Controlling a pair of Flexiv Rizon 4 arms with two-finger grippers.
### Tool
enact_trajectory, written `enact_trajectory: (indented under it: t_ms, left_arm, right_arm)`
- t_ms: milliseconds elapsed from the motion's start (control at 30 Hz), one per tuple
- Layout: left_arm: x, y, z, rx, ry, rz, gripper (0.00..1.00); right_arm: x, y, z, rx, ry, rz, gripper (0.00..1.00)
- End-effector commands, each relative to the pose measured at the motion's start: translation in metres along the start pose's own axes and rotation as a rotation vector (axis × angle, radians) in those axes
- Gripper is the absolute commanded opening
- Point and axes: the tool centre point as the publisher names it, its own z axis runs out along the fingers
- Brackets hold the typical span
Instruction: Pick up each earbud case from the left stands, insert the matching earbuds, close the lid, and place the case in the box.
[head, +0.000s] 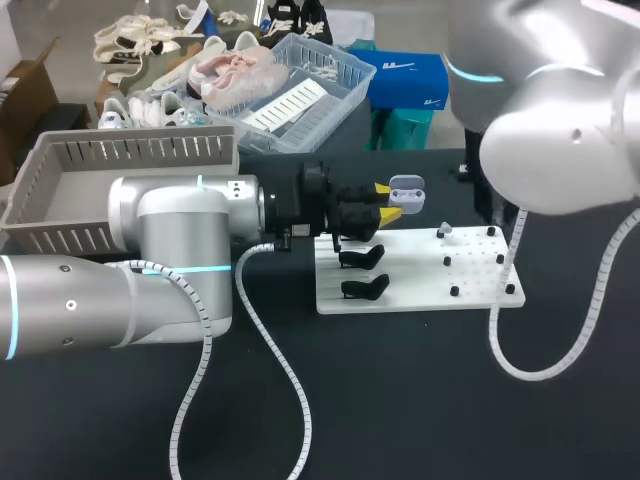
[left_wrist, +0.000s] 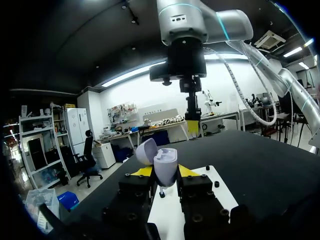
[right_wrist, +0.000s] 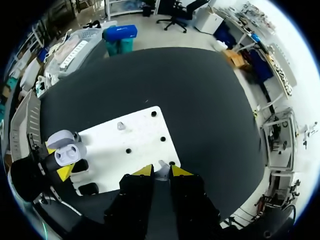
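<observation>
Near white board (head: 420, 275), left jaws grip case (left_wrist: 165, 167), right jaws earbud (right_wrist: 161, 170)

Left gripper (left_wrist: 165, 175): yellow tips clamp a pale earbud case (left_wrist: 165, 166) from both sides, the case upright.
Lid (left_wrist: 146, 151): hinged open, tilted back.
White board (left_wrist: 222, 195): flat under the gripper, set with small black pegs (left_wrist: 216, 183).
Table (left_wrist: 250, 155): black, beneath the board.
Right arm (left_wrist: 192, 22): overhead, its gripper (left_wrist: 192, 127) pointing down beyond the case, apart from it.

L arm (head: 150, 260) low, jaws clamped on case (head: 405, 190); R arm (head: 560, 140) high, jaws pinching earbud (right_wrist: 162, 171).
</observation>
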Motion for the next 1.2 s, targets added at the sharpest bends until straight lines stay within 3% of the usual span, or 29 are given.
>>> enact_trajectory:
  t_ms: [33,367,600,1200]
  left_arm:
    - [0.0,-0.001,0.0,-0.005,-0.001,0.002,0.0]
    - [0.0,-0.001,0.0,-0.005,-0.001,0.002,0.0]
    - [0.0,-0.001,0.0,-0.005,-0.001,0.002,0.0]
    - [0.0,-0.001,0.0,-0.005,-0.001,0.002,0.0]
  right_arm:
    - [-0.001,0.012,-0.017,0.021,0.001,0.081,0.0]
    - [-0.009,0.034,-0.039,-0.087,0.011,0.151,0.0]
    - [-0.008,0.054,-0.046,-0.044,-0.006,0.177,0.0]
    - [-0.011,0.08,-0.044,-0.045,-0.059,0.148,0.0]
